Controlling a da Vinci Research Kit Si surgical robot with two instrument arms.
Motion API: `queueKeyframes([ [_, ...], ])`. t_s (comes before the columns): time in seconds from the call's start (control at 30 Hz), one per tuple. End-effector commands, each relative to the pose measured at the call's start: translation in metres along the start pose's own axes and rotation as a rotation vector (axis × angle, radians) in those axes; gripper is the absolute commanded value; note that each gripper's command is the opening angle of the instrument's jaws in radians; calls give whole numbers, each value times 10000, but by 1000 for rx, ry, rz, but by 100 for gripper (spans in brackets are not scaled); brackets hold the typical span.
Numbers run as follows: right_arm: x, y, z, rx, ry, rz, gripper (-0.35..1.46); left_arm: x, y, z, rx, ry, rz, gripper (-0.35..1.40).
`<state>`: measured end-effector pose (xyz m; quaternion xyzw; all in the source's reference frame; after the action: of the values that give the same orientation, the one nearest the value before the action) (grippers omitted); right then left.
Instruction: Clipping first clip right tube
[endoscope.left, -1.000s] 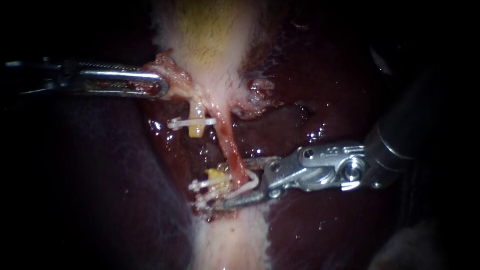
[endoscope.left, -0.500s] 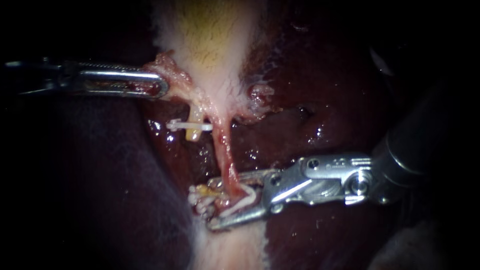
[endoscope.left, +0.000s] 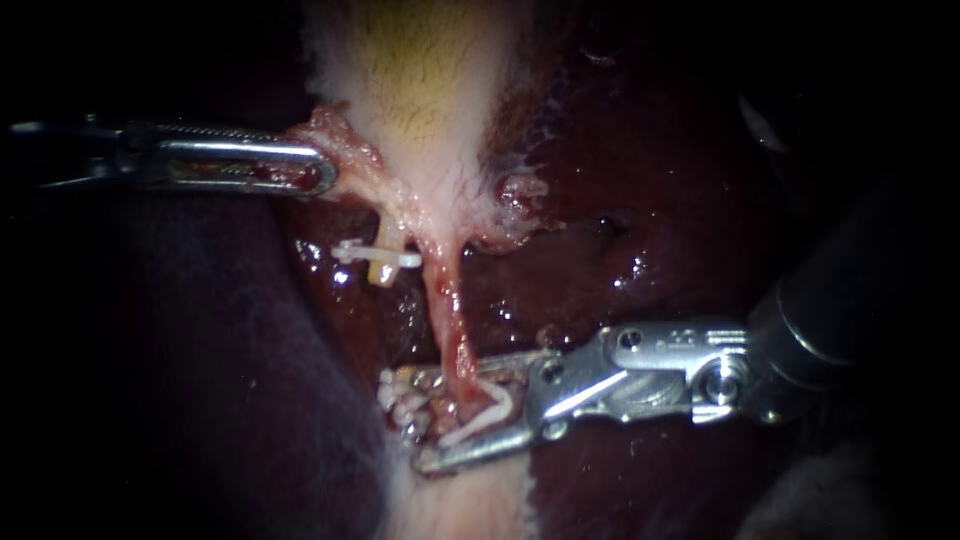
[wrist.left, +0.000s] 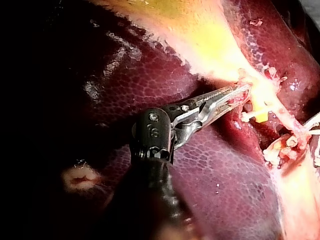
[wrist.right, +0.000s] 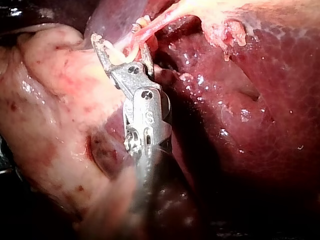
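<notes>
My left instrument (endoscope.left: 318, 172) is clenched on a flap of tissue at the foot of the pale gallbladder (endoscope.left: 420, 90), holding it out to the side. Just beside it hangs the short left stub (endoscope.left: 385, 268) with 1 white clip (endoscope.left: 372, 253) across it. Lower down sits a small bunch of clips (endoscope.left: 400, 400).

The right tube (endoscope.left: 447, 310) runs down as a thin pink strand over the dark liver (endoscope.left: 640, 200) and passes into the gap of my right instrument (endoscope.left: 440, 415). Its jaws stand apart, 1 on each side of the tube, with a white open clip (endoscope.left: 490, 412) lying along the lower one.

So the placing looks done, but the squeeze is not: no clip has closed on this tube. What is left, I judge, is to close the jaws squarely and then let go.
</notes>
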<state>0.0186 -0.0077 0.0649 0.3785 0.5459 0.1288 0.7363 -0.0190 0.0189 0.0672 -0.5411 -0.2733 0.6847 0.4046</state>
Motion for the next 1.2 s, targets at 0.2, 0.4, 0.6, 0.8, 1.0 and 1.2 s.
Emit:
queueKeyframes([
  [0.2, -6, 0, 3, 12, -8, 10, 41, -1, -2, 0, 0, 0, 0, -35],
  [0.4, -9, 2, 6, 25, -14, 9, 34, -1, -2, 1, 0, 0, 0, -35],
  [0.6, -7, 8, 4, 25, -13, 11, 22, -1, -2, 1, 0, 0, 0, -35],
  [0.8, -8, 12, 2, 26, -14, 16, 0, -1, -1, 1, 1, 0, 0, -35],
  [1.0, -10, 13, -3, 25, -18, 122, -35, -1, -1, 1, 1, 0, 0, -35],
  [1.2, -11, 11, -6, 19, -41, 139, -35, -1, -1, 1, 1, 0, 0, -35],
])
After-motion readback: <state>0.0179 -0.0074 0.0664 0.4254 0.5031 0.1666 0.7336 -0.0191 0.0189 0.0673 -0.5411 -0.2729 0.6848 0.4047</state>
